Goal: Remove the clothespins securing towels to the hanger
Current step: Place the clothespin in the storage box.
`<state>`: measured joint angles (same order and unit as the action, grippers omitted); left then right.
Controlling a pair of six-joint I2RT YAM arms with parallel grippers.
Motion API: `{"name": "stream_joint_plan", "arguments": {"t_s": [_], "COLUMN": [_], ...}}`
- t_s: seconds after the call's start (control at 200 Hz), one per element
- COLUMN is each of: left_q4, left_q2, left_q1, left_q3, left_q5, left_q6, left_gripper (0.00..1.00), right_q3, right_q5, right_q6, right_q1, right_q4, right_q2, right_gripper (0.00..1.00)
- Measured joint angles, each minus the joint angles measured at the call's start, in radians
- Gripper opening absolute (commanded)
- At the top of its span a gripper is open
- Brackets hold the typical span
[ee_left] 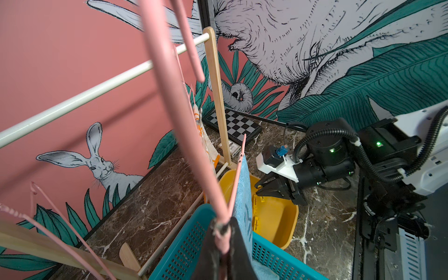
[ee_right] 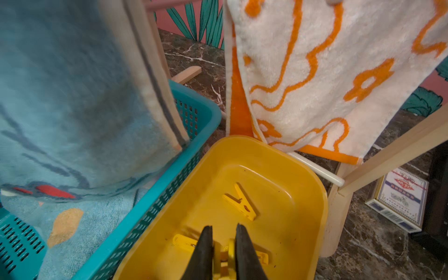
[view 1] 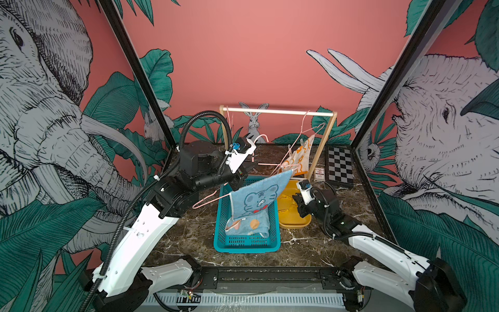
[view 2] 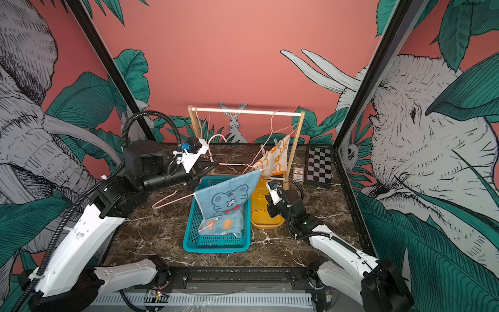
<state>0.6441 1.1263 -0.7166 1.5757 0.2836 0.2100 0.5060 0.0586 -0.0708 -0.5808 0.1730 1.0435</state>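
1. Right wrist view: the right gripper point(ee_right: 223, 229) has its two black jaws pinched on a bright yellow clothespin point(ee_right: 224, 263), a small plastic spring clip standing on edge between them.
2. Three loose clothespins point(ee_right: 240, 202) of the same yellow lie flat on the floor of the yellow tray point(ee_right: 322, 201). One is just past the jaw tips, and the other two show on either side of the jaws.
3. In the left wrist view, the left gripper point(ee_left: 221, 228) is clamped tight on the pink hanger point(ee_left: 171, 72), whose wire runs up and away from the jaws.
4. The tiger towel point(view 1: 256, 200), blue terry with a cartoon tiger and a red bow, is draped over that hanger just beside the left jaws. Its lower edge hangs into the teal basket point(view 1: 247, 247).
5. The spotted towel point(view 1: 251, 225), light blue with pale orange spots, lies crumpled in the basket, below the left jaws.
6. The cream towel point(view 1: 299, 159), marked with orange flower outlines, hangs from the wooden rack point(view 1: 278, 111), beyond and above the right jaws. What looks like a pale clip point(view 2: 276, 141) sits on its top edge.
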Motion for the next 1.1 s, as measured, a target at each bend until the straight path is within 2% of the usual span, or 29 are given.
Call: {"name": "stream_joint_plan", "arguments": {"t_s": [0.68,1.1], "left_q4": [0.0,0.0], "left_q2": [0.0,0.0], "left_q1": [0.0,0.0], "left_q3": [0.0,0.0], "left_q5": [0.003,0.003], "left_q6": [0.0,0.0], "left_gripper": [0.0,0.0], "right_q3": [-0.011,-0.008], "right_q5": [0.01,0.036], "right_q6": [-0.084,-0.101], "right_q1": [0.026,0.027], "right_q4": [0.101,0.106], "right_q2": [0.236,0.289], "right_gripper": [0.2,0.37]}}
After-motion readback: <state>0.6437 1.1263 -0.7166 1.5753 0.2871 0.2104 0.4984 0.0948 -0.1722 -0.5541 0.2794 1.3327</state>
